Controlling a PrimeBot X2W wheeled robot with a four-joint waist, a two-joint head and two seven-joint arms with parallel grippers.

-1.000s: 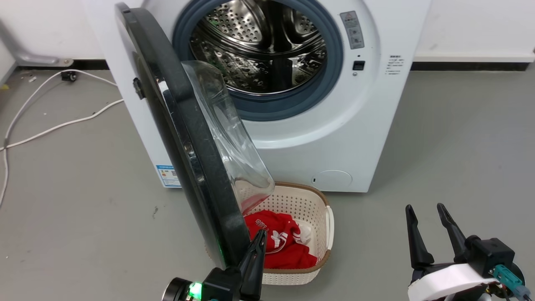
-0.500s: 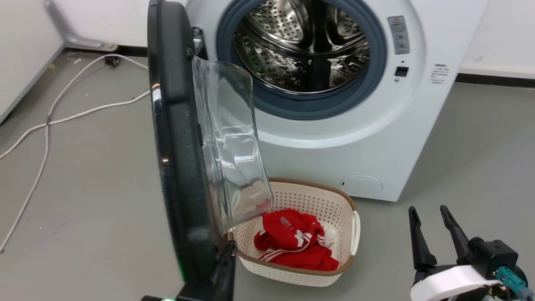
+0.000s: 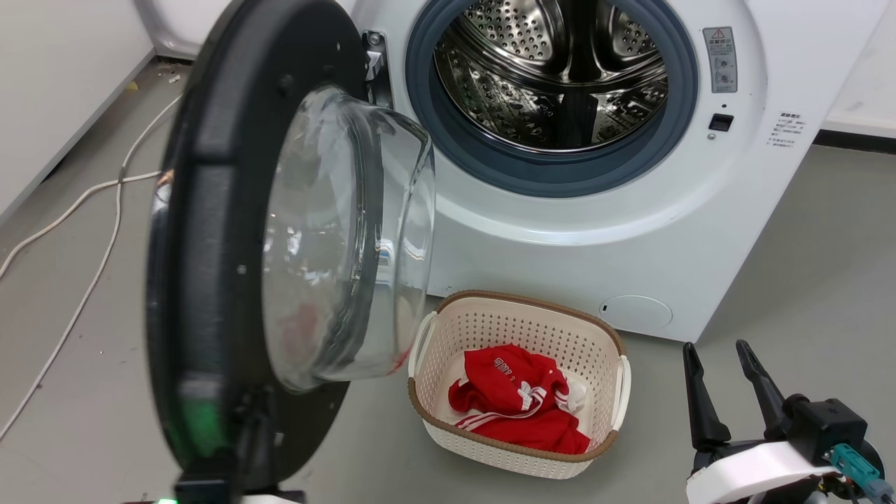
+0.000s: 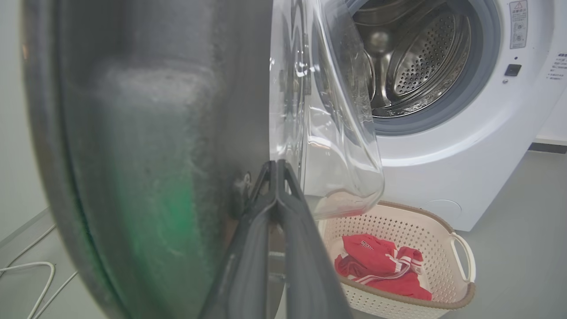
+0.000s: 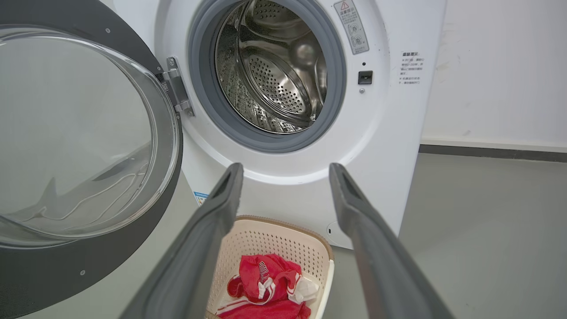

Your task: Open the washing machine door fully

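My washing machine (image 3: 700,231) takes the upper right of the head view; the washing machine door (image 3: 210,231) stands swung wide at left; my left tool (image 4: 277,166), fingers pressed together on nothing, tips against its dark ring; my right tool (image 3: 715,348) gapes empty, lower right.

Bright, even light, soft shadows; the washing machine door (image 3: 210,210) blurs at nine o'clock, white glare streaking its glass bowl (image 3: 336,231).
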